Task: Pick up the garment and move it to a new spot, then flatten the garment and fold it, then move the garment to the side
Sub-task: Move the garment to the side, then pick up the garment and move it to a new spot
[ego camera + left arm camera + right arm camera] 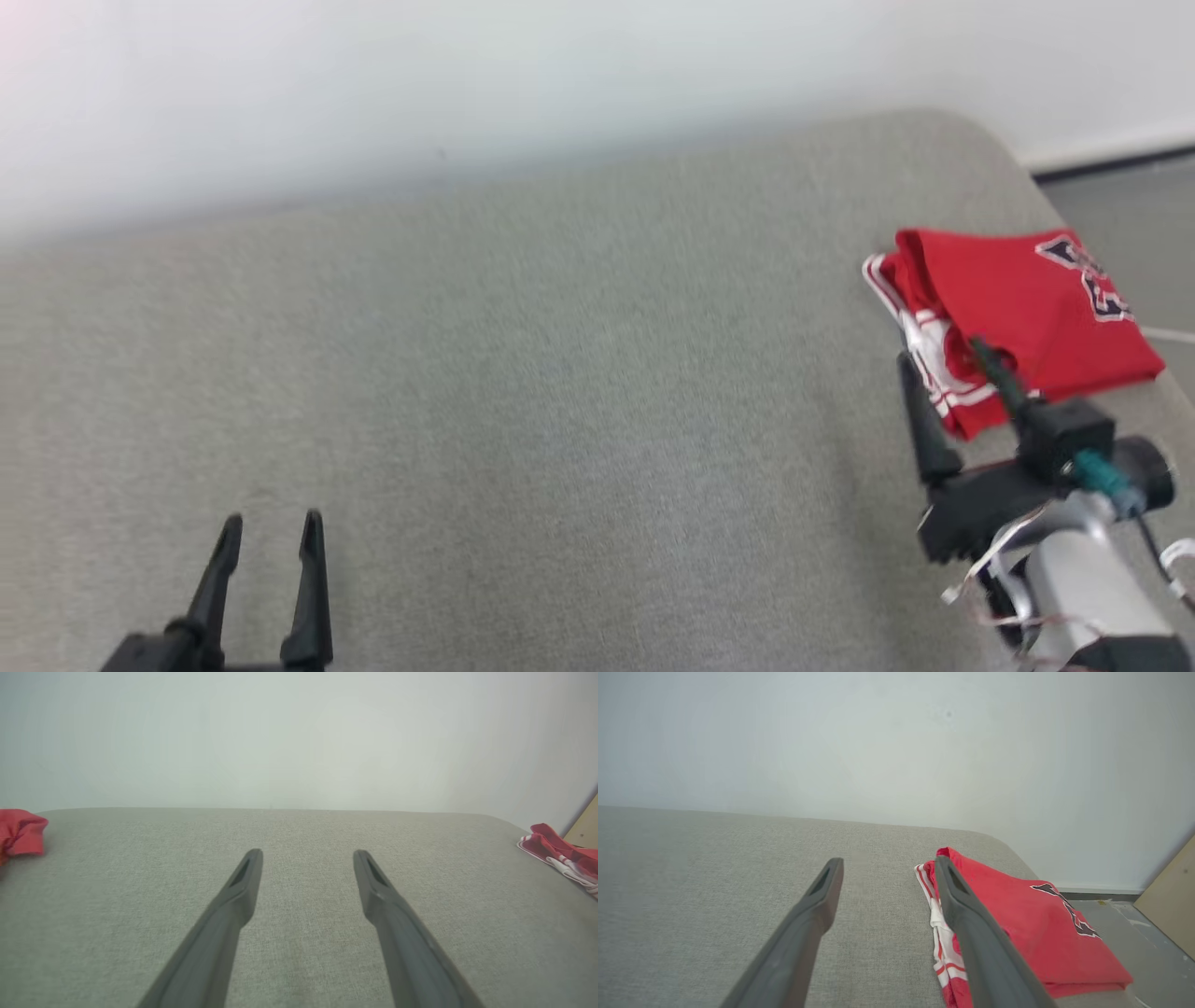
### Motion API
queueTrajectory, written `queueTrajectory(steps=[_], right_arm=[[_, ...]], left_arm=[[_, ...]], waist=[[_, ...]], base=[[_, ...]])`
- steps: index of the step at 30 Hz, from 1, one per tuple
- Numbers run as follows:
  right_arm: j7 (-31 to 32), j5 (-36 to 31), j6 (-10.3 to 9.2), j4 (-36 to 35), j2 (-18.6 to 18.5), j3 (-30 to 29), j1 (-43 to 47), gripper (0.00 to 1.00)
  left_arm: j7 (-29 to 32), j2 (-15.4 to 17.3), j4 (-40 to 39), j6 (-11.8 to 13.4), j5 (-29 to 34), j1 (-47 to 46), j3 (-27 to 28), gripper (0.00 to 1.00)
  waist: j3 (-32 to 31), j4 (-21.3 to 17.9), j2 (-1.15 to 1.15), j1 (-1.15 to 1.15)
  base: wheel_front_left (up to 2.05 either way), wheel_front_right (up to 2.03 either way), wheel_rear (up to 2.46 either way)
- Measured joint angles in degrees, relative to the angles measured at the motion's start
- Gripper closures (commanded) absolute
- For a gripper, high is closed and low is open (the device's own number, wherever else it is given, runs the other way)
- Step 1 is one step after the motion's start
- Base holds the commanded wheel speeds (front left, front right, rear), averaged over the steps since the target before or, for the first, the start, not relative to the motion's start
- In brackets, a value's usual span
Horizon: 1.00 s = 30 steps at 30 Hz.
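My right gripper (941, 355) stands wide and empty; the folded red garment (1027, 299) lies just past its right finger (contact unclear, the finger hides that edge). My left gripper (272, 519), base cut off, is equally wide and empty.

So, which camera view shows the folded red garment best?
The right wrist view: the garment is near, sharp and large, its dark print and white striped trim clear, though one finger of the right gripper crosses its left edge. The head view shows it smaller and blurred. The left wrist view catches a corner at its right edge.
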Motion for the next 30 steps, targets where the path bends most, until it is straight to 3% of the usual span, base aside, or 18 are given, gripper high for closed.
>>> queueTrajectory(steps=[11, 21, 30], right_arm=[[-0.43, 0.31, 0.0, -5.59, 5.0, -0.77, 9.12, 0.0], [-0.49, -0.11, 0.0, -6.57, 6.49, -1.99, 14.44, 0.0], [-0.4, -0.12, 0.0, -7.31, 7.35, -3.44, 15.56, 0.0]], left_arm=[[-0.01, -1.13, 0.35, 1.03, 0.56, 5.3, 1.98, 0.0], [0.0, -1.25, 1.78, 1.58, 0.6, 6.55, 2.83, 0.0], [0.0, -1.29, 1.67, 2.53, 0.26, 7.05, 2.52, 0.0]], waist=[[-7.83, 3.45, 0.0, 0.0], [-9.79, 6.58, 0.01, 0.01], [-10.11, 7.01, 0.01, 0.02]], base=[[0.0, 0.0, 0.0], [0.0, 0.0, 0.0], [0.0, 0.0, 0.0]])
